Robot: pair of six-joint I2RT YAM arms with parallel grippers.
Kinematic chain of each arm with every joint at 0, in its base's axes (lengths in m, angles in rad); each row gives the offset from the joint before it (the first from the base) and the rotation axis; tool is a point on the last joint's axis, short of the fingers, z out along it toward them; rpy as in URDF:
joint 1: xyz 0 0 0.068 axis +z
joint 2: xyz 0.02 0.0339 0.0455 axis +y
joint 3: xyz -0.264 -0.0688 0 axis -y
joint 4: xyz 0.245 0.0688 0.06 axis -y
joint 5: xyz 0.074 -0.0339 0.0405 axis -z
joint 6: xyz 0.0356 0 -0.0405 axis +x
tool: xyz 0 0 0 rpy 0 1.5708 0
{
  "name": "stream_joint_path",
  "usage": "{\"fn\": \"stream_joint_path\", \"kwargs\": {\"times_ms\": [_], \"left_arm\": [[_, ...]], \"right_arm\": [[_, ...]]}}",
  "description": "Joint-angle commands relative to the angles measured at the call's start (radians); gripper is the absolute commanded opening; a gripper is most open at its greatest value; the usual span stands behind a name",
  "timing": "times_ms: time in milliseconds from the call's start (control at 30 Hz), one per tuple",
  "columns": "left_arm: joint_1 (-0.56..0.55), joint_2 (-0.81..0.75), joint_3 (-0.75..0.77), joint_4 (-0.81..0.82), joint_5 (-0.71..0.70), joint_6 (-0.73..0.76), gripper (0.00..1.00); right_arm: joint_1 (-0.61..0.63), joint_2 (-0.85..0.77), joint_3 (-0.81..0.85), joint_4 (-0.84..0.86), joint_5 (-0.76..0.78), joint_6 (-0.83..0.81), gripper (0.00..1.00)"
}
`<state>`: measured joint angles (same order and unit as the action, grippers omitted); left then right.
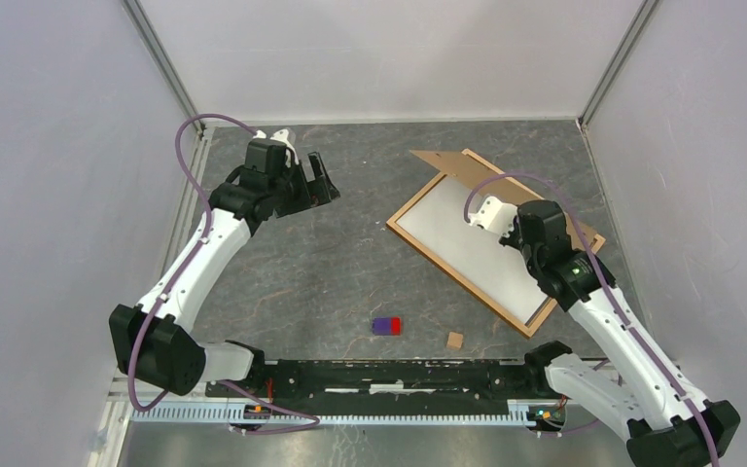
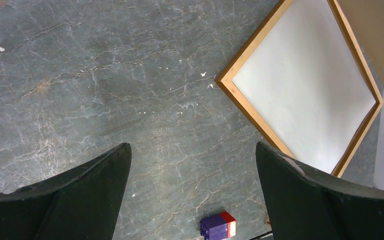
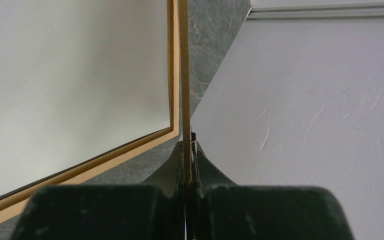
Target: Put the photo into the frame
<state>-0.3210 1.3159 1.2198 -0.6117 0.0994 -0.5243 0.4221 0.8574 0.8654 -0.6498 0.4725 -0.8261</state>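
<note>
- right fingers (image 3: 191,157): clenched on the thin edge of a brown backing board (image 3: 183,75), seen edge-on. In the top view the arm hides much of the board.
- frame (image 1: 457,279): flat on the desk (image 1: 350,263) at 3 o'clock, holding a plain white sheet (image 1: 467,238). Cannot tell if the sheet is the photo face down.
- left fingers (image 1: 319,182): released, at 10 o'clock, grasping nothing.

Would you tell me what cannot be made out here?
White sheet in the frame: underside hidden in every view; any print unseen.
Right gripper: top view, wrist hides fingertips.
Brown board: left wrist view, cut off by the top-right edge.
Tan block: top view, too small.
</note>
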Motion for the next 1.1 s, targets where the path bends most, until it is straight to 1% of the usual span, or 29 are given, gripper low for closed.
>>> {"fn": "stream_joint_path", "kwargs": {"times_ms": [0, 467, 667, 800, 1067], "left_arm": [[-0.009, -0.003, 0.004, 0.018, 0.006, 0.049, 1.00], [-0.014, 0.003, 0.004, 0.019, 0.006, 0.052, 1.00], [-0.014, 0.005, 0.003, 0.019, 0.008, 0.052, 1.00], [-0.015, 0.008, 0.005, 0.019, 0.012, 0.049, 1.00], [-0.015, 0.003, 0.001, 0.018, 0.013, 0.050, 1.00]], "right_arm": [[-0.033, -0.024, -0.038, 0.209, -0.007, -0.017, 0.00], [-0.105, -0.048, -0.136, 0.239, -0.056, -0.034, 0.00], [-0.110, -0.079, -0.143, 0.201, -0.081, -0.030, 0.00], [-0.113, -0.112, -0.169, 0.200, -0.086, -0.035, 0.00], [-0.115, -0.114, -0.217, 0.218, -0.079, -0.028, 0.00]]}}
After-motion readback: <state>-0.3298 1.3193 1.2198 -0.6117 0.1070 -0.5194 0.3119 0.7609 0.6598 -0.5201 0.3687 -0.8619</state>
